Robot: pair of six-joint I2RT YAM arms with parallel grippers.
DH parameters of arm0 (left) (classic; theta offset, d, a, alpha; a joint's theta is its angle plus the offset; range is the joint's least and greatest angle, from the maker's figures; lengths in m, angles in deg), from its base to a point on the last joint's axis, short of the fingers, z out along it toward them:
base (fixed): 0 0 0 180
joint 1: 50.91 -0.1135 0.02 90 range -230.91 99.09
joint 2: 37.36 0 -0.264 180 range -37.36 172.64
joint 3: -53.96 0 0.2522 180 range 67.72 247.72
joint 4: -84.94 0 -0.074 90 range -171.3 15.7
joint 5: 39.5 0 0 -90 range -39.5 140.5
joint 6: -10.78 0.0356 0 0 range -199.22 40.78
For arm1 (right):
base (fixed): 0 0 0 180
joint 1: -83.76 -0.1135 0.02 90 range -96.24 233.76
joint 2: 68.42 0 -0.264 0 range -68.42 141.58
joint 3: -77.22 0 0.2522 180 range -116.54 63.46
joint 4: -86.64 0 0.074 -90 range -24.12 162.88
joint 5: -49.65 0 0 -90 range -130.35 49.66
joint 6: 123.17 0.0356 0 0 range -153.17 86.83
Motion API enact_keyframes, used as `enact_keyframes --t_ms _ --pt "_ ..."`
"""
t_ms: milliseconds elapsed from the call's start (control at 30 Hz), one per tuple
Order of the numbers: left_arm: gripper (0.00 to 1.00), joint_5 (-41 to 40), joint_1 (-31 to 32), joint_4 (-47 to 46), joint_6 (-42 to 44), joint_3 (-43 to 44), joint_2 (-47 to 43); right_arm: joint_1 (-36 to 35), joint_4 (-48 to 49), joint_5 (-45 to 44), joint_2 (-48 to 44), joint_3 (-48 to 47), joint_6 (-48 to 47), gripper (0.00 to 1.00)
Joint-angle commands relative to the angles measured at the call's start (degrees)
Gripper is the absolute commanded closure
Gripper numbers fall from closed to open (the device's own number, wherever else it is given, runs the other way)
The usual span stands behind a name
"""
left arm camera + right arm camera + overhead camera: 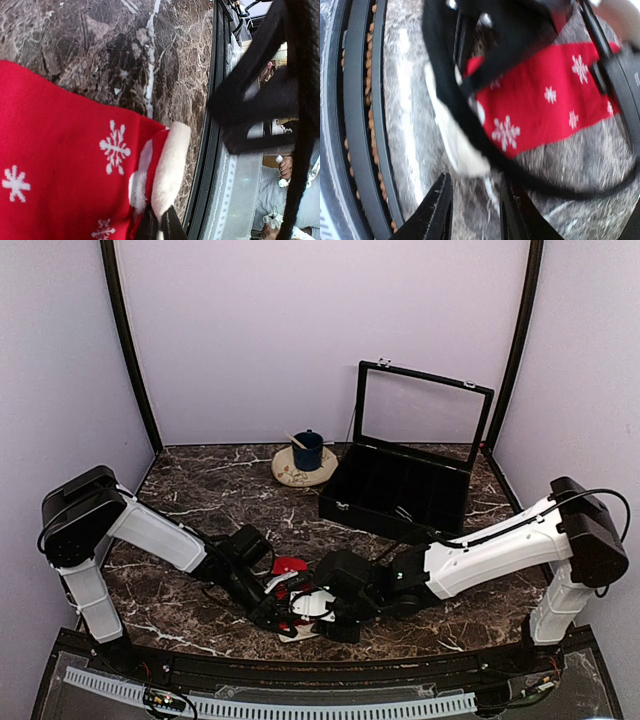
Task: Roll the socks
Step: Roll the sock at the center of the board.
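Dark marble table [200, 490] bears red sock [290, 566], open black case [400, 490], saucer [295, 477].

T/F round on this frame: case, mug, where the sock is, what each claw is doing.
1. The black case stands open. True.
2. The blue mug sits inside the case. False: it stands on a plate to the left of the case.
3. The left claw is shut on the white-trimmed end of the red sock. True.
4. The right claw is clamped on the sock. False: its fingers stand apart with nothing gripped between them.
5. The sock lies by the back wall. False: it lies at the near edge of the table, where the two arms meet.
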Motion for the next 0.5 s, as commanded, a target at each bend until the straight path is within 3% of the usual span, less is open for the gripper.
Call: enact_keyframes --t_ms 0,467 --pt "1.00 -1.7 -0.6 6.8 2.5 0.2 2.2 -2.0 0.2 -1.6 4.1 -4.2 -3.2 0.69" --pt "1.00 0.6 -1.6 9.9 4.9 1.3 3.4 -2.7 -0.8 -2.2 8.5 -7.2 -6.1 0.68"
